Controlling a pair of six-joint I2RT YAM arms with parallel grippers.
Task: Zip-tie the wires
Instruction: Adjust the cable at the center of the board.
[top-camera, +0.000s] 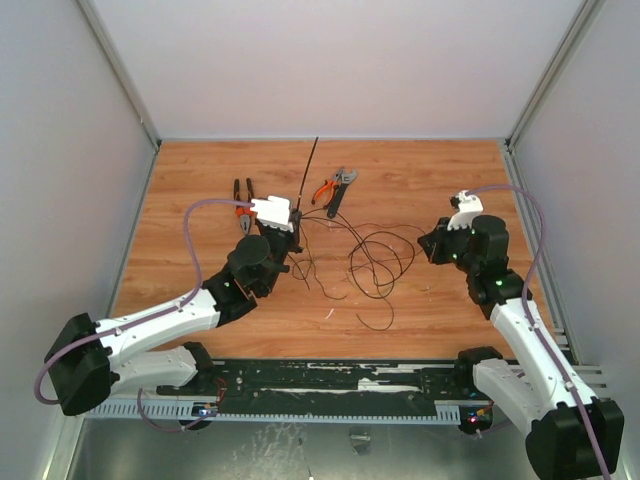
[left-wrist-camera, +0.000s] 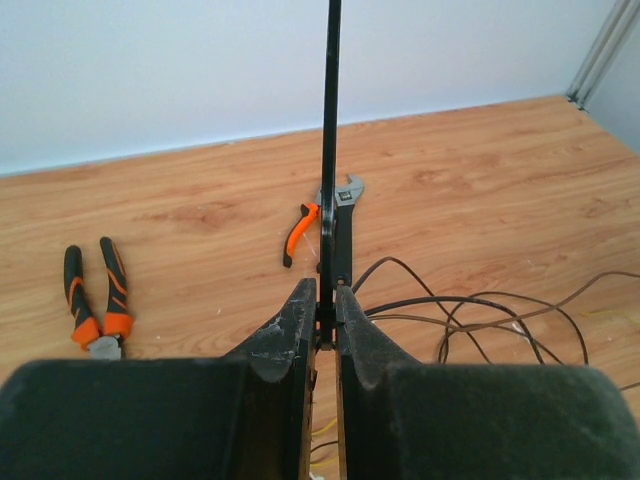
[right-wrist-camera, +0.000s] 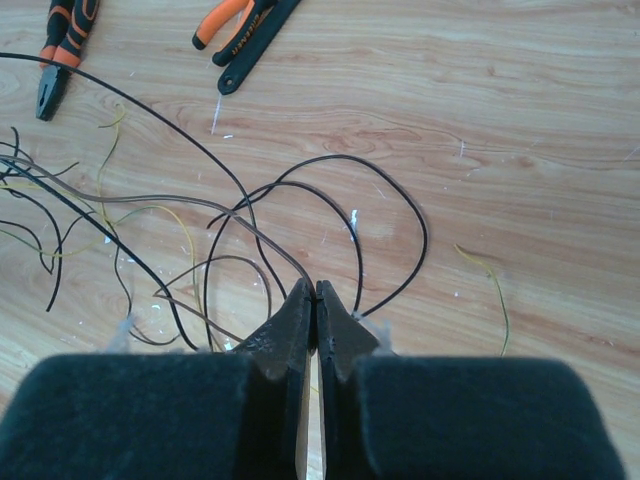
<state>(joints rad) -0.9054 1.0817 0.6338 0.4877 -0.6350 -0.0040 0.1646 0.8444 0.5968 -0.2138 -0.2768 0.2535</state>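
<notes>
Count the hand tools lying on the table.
3: pliers at back left, orange-handled cutters at back centre, and a wrench right beside the cutters. Others may be hidden.

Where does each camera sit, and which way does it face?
Top external: above and behind the bases, looking down on the table; both arms show.
Left wrist: on the left arm, looking along the left claw towards the back wall; it pinches the zip tie.
Right wrist: looking down past the right claw at the wires.
Shared: both wrist views catch the orange pliers.

Left of wires (top-camera: 378, 262): pliers (top-camera: 243, 205); behind wires: wrench (top-camera: 340, 192).
</notes>
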